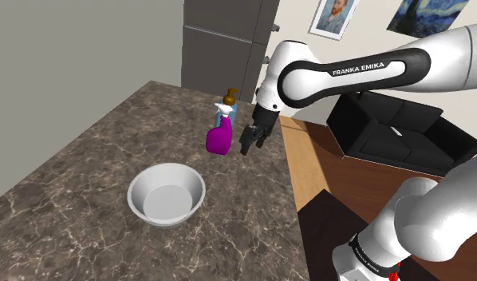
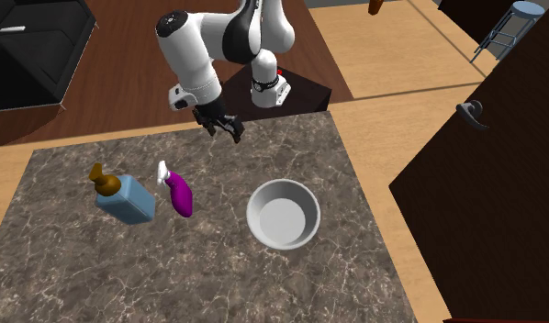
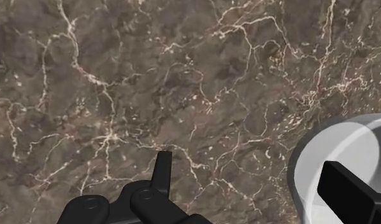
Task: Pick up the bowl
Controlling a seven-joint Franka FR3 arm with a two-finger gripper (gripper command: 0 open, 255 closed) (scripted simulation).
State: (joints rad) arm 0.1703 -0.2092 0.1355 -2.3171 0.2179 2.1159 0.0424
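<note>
Pincer (image 3: 243,164) agape, bowl (image 3: 355,145) partly behind one finger (image 3: 348,191).

Item: work surface (image 3: 151,76), dark brown with a marbled pattern, crossed throughout by pale branching veins. Item: all-black two-finger gripper (image 3: 245,164), its fingers (image 3: 161,173) standing wide apart with nothing clasped between them, one seen against the veined surface, the other overlapping the hollow of the bowl. Item: bowl (image 3: 304,156), pale grey, round, with a thick rim and a smooth inner wall, partly in frame, resting on the work surface on the side of that second finger
</note>
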